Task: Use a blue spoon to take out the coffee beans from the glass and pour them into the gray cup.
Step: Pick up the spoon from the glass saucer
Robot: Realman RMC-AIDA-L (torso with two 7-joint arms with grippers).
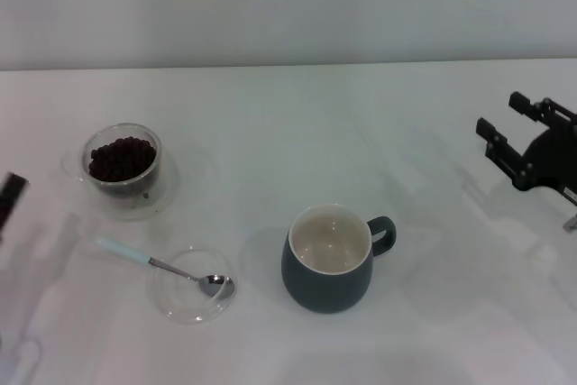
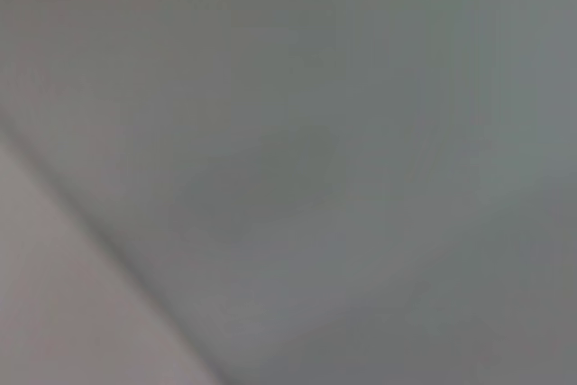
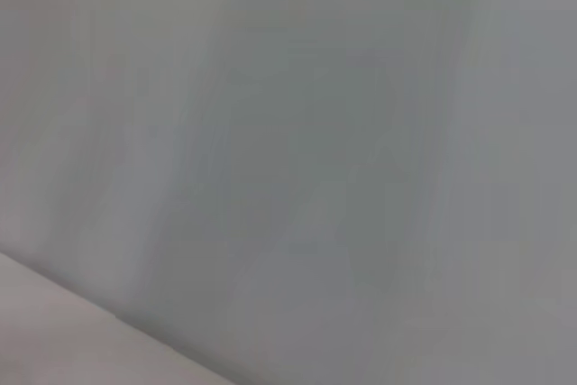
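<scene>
So the blue spoon (image 1: 162,266) is a skinny little teaspoon: pale light-blue handle, thin metal neck, shiny bowl. It's lying flat on the white bench (image 1: 297,123) toward the robot's left front, with its bowl resting in a flat clear saucer (image 1: 190,286) and its handle poking out past the rim toward the left. One spoon, nothing holding it. Just behind it, farther left, there's one small clear glass (image 1: 123,160) sitting on a second clear saucer (image 1: 119,188), and the glass has a heap of dark, almost black coffee beans (image 1: 122,159) inside, too many to count. So that's two saucers total. Near the middle of the bench sits the one gray cup (image 1: 330,258), a rounded dark blue-gray mug, cream inside, upright, loop handle pointing right, and I can't see any beans in it. It's well apart from the glass and near the spoon's saucer. The right claw (image 1: 507,132) hangs off at the right edge, fingers spread, pinching nothing. The left claw (image 1: 11,196) only barely peeks in at the left edge, and I can't tell if it's spread or pressed together. Both wrist views show just blurry gray.
</scene>
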